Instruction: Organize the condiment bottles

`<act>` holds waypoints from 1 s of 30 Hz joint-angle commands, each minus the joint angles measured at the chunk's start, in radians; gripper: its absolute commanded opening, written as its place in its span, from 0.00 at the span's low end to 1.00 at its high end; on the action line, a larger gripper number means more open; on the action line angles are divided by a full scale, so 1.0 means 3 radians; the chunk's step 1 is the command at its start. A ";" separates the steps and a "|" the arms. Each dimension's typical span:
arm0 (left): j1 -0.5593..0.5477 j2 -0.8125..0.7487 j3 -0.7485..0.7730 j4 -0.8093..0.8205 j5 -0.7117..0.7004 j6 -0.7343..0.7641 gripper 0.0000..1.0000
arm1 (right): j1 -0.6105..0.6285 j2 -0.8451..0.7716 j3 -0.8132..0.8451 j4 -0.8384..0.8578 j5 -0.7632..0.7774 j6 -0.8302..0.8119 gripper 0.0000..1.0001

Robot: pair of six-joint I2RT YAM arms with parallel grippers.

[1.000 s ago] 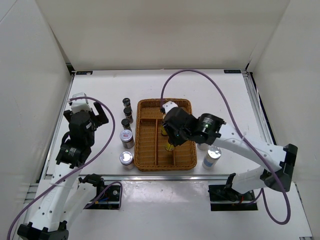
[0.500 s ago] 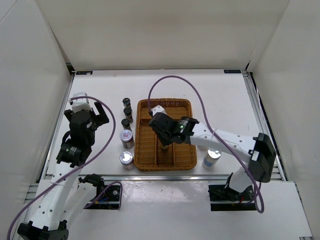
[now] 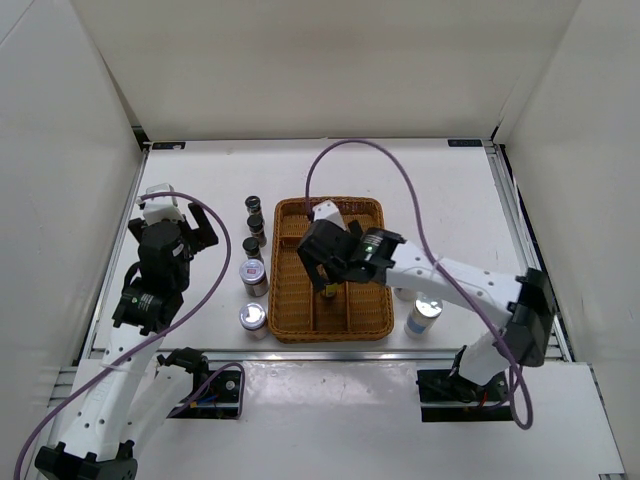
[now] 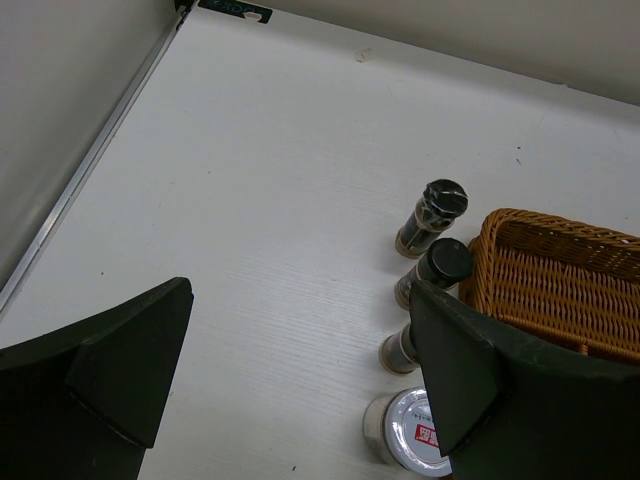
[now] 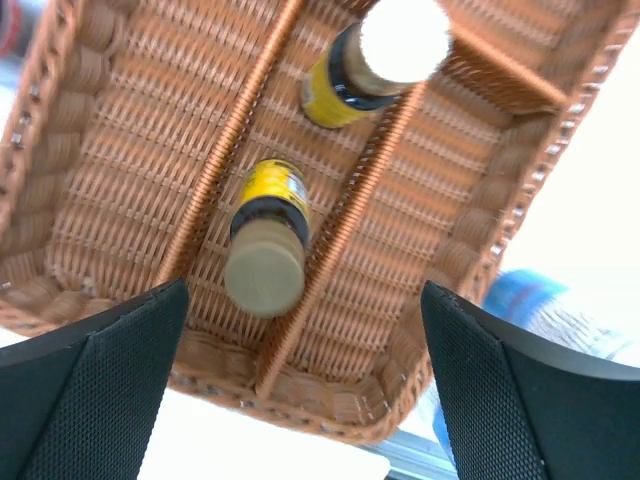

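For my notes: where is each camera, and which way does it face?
Top external: above and behind the bases, looking down; both arms show.
Left wrist: faces the table and three dark bottles; the left gripper shows.
Right wrist: looks down into the wicker tray at two yellow bottles; the right gripper shows.
Shared: all see the tray.

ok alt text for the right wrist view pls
A tan-capped bottle and a white-capped bottle stand in the middle lane of the tray, seen from above through the open right gripper. A blue-labelled bottle sits outside the rim.
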 commanded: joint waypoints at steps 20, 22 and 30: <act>-0.0011 -0.0070 -0.0015 0.0021 0.0046 0.0016 1.00 | -0.1829 -0.1213 -0.0745 -0.0396 -0.0645 -0.0152 1.00; -0.0011 -0.0070 -0.0015 0.0021 0.0046 0.0016 1.00 | -0.1829 -0.1172 -0.0796 -0.0396 -0.0645 -0.0152 1.00; -0.0011 -0.0070 -0.0015 0.0021 0.0046 0.0016 1.00 | -0.2008 -0.1024 -0.1098 -0.0166 -0.0859 -0.0152 0.86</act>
